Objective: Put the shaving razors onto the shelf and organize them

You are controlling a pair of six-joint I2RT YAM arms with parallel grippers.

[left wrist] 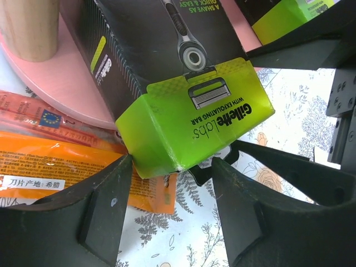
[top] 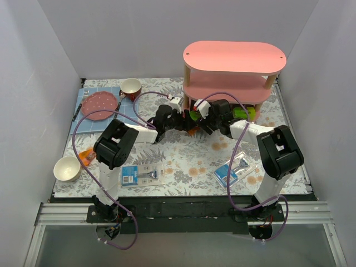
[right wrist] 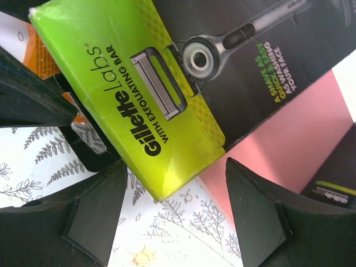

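The left fingers (left wrist: 83, 211) are open. The lime-green end of a dark grey cardboard razor box (left wrist: 194, 128) pokes between them, not pinched. The right fingers (right wrist: 83, 217) are wide open around the same end. The box lies partly on the lowest board of the pink three-tier shelf (top: 233, 55), mid-frame in the top view. One clear blister razor pack (top: 142, 175) lies lower left on the flowery desk (top: 189, 153), and a second blister pack (top: 236, 169) lies lower right.

Pink shelf (top: 233, 55), grey-and-lime razor box (left wrist: 194, 119)
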